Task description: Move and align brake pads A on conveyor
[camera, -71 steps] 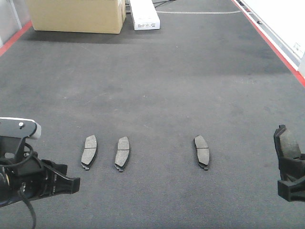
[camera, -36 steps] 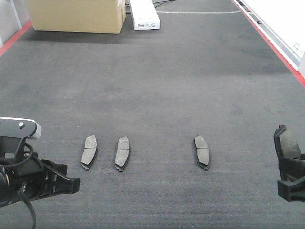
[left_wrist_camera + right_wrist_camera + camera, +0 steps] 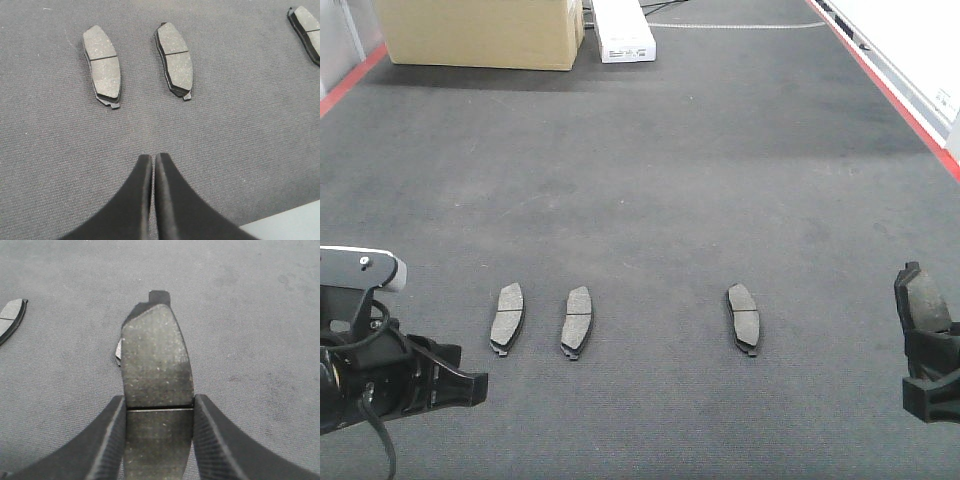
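One brake pad (image 3: 156,370) clamped in right gripper (image 3: 157,407), long axis pointing up-belt, by conveyor's (image 3: 650,150) right edge; three laid pads (image 3: 575,320) lie leftward. Left gripper (image 3: 152,162) clenched, empty.

A factory or warehouse line: wide grey conveyor (image 3: 700,180) with red edge stripes, cardboard box (image 3: 480,32) stacked at eleven o'clock.

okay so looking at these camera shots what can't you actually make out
- Held brake pad: its near end runs off the bottom edge of the right wrist view; the right tool hides its sides.
- Third brake pad: cut by the left wrist view's right edge.
- Cardboard box and white box: tops cropped in the front view; label print too small.
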Controlling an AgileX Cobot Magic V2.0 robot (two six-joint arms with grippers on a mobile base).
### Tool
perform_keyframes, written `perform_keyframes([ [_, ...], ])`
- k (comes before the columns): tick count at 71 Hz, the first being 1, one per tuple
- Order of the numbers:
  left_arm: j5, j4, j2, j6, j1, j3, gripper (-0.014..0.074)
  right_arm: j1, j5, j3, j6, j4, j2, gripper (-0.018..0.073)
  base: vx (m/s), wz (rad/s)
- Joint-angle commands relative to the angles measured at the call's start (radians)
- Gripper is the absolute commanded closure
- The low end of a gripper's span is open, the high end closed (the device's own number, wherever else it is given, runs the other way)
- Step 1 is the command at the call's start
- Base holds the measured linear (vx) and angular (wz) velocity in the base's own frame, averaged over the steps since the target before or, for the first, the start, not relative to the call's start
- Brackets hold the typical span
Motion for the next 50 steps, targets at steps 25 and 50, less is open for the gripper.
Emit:
perform_keyframes([
  [25, -0.053, 0.005, -0.022, -0.002, -0.009, -0.021, 0.0603, -0.002, -0.086, -0.031, -0.008, -0.011, -0.004, 0.0491, 0.00, 0.00],
  [50, -0.053, 0.005, -0.022, -0.002, -0.009, -0.021, 0.0603, -0.002, -0.110, -0.031, -0.008, 0.033, -0.004, 0.0487, 0.00, 0.00],
])
